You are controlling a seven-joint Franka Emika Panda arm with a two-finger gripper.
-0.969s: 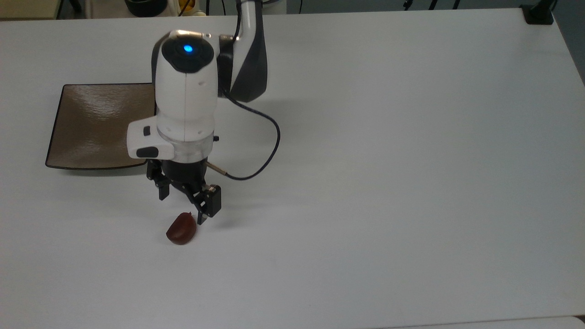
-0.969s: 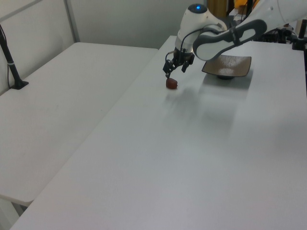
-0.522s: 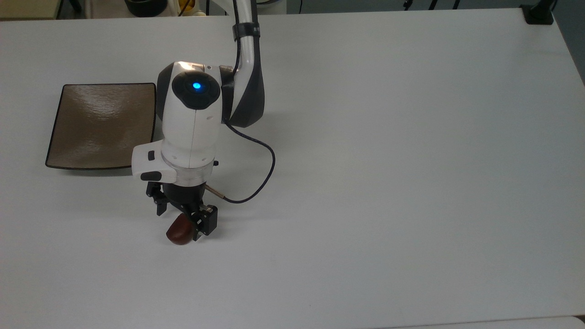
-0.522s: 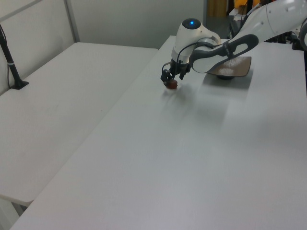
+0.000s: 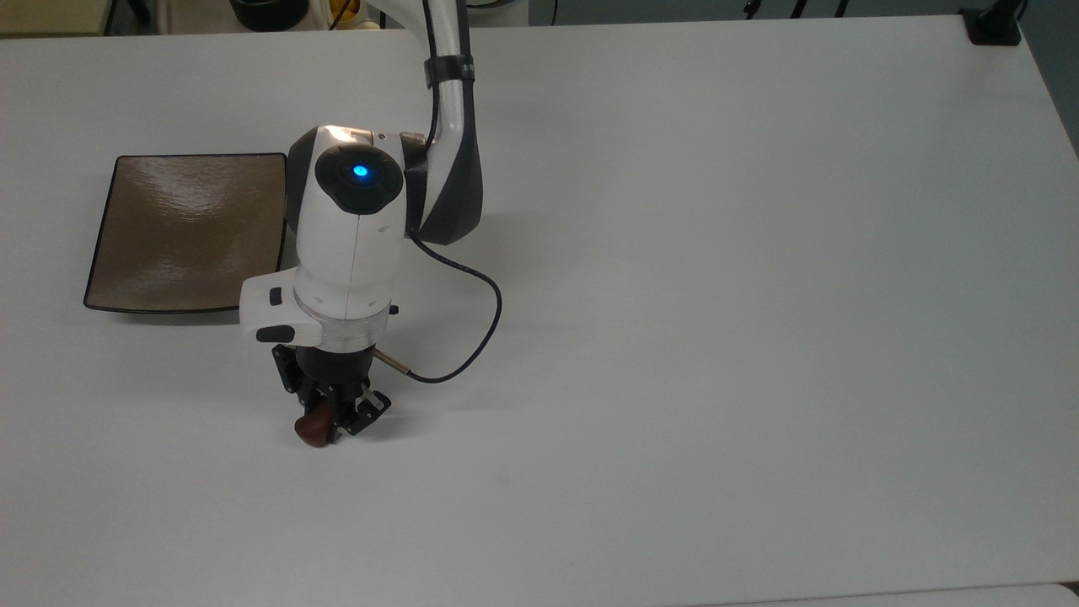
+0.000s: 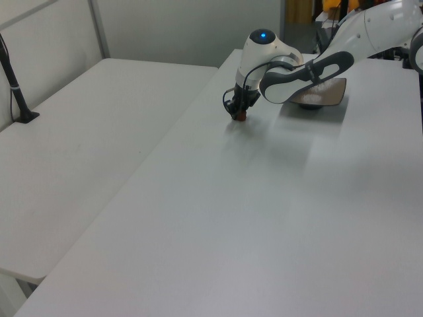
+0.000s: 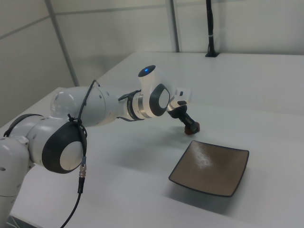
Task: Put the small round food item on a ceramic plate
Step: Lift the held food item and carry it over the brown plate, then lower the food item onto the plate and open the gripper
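grasp step: gripper point(image 5: 324, 423) closes narrowly on the chestnut point(image 5: 310, 429) resting on the white table point(image 5: 716, 253); next, lift and carry it to the square brown plate point(image 5: 190, 232) at the top view's far left.

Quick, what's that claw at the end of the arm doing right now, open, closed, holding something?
Gripper: jaws closed around the small brown chestnut, which sits low at the white table.

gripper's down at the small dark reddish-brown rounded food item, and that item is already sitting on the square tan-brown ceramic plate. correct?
Not quite. The gripper is down at the small dark reddish-brown rounded food item, but the item is on the white table, not on the square tan-brown ceramic plate. The top view shows the plate bare and well apart from the item.
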